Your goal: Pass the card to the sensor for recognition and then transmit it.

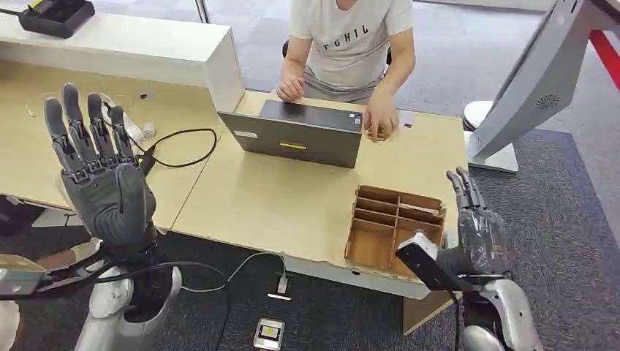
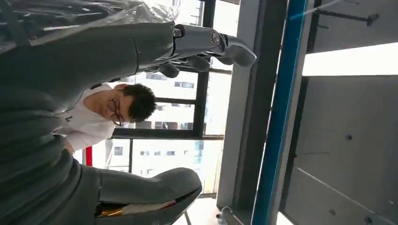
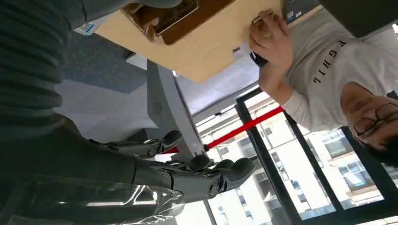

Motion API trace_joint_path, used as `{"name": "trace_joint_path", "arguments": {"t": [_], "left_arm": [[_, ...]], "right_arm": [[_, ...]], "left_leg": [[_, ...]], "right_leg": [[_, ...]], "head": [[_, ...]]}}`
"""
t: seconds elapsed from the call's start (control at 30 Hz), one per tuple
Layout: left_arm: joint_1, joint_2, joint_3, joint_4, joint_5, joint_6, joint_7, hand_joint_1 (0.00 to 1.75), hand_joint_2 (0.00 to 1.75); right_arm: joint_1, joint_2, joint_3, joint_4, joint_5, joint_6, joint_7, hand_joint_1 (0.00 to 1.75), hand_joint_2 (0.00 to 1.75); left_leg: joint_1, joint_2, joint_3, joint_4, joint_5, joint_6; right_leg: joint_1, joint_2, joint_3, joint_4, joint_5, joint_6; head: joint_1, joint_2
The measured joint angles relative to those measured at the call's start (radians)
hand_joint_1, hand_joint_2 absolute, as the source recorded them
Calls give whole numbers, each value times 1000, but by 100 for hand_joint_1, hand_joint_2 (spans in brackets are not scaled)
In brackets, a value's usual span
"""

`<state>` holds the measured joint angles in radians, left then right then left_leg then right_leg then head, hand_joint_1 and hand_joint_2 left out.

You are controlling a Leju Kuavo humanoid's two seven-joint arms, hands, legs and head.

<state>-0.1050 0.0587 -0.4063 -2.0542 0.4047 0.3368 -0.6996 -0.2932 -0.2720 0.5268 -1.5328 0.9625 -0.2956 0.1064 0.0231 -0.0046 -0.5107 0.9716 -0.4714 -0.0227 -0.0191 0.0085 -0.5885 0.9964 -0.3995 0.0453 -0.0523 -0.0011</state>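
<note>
Nearest to me, low down at about six o'clock, a small device (image 1: 269, 333) lies on the dark carpet, with a white cable (image 1: 252, 263) trailing up toward the bench (image 1: 263, 205) edge. At eight o'clock the left hand (image 1: 102, 172) is raised upright, palm turned toward me, its fingers (image 1: 73, 121) spread apart and straight with nothing between them. At four o'clock the right hand (image 1: 479, 230) hangs beside the bench corner, its fingers (image 1: 462, 186) extended and close together, holding nothing that I can see; the right wrist view shows them slightly parted and bare.

Just beside that hand, at about five o'clock on the bench, sits a brown divided organiser (image 1: 395, 228) with several open compartments. Thin flat pieces stand in the far slots; one of these may be the card (image 1: 420, 208), though from here I cannot tell for certain.

Further in, near the centre at twelve o'clock, a grey laptop (image 1: 296, 131) stands open with its back toward the robot. A person (image 1: 351, 44) in a light shirt sits behind it, one hand (image 1: 291, 88) near the keyboard side and the other hand (image 1: 380, 121) resting on the bench at the laptop's far corner.

At two o'clock a tall grey stand (image 1: 530, 84) leans on a white base. At ten o'clock a black cable (image 1: 179, 146) loops over a second bench, and a black case (image 1: 57, 14) sits on a white counter at eleven.
</note>
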Motion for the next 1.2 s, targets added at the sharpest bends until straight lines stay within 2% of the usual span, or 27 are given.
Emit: {"name": "trace_joint_path", "arguments": {"t": [0.27,0.63,0.83,1.03,1.2], "left_arm": [[-15,-22,0,3,-11,-23,0,0,175],[-19,-38,2,10,-13,-27,0,0,175],[-21,-53,8,11,-29,-55,0,0,175],[-24,-77,22,11,-49,-82,0,0,175],[-22,-93,42,11,-61,-96,0,0,175]], "right_arm": [[-42,39,19,71,-8,5,-34,0,175],[-57,62,37,135,-11,11,-38,0,175],[-73,85,52,181,-26,29,-70,0,175],[-121,117,65,284,-44,19,-88,0,175],[-163,119,68,380,-57,-12,-84,0,175]], "left_leg": [[0,0,0,0,0,0],[0,0,0,0,0,0],[0,0,0,0,0,0],[0,0,0,0,0,0],[0,0,0,0,0,0]], "right_leg": [[0,0,0,0,0,0],[0,0,0,0,0,0],[0,0,0,0,0,0],[0,0,0,0,0,0],[0,0,0,0,0,0]], "head": [[0,0],[0,0],[0,0],[0,0],[0,0]]}}
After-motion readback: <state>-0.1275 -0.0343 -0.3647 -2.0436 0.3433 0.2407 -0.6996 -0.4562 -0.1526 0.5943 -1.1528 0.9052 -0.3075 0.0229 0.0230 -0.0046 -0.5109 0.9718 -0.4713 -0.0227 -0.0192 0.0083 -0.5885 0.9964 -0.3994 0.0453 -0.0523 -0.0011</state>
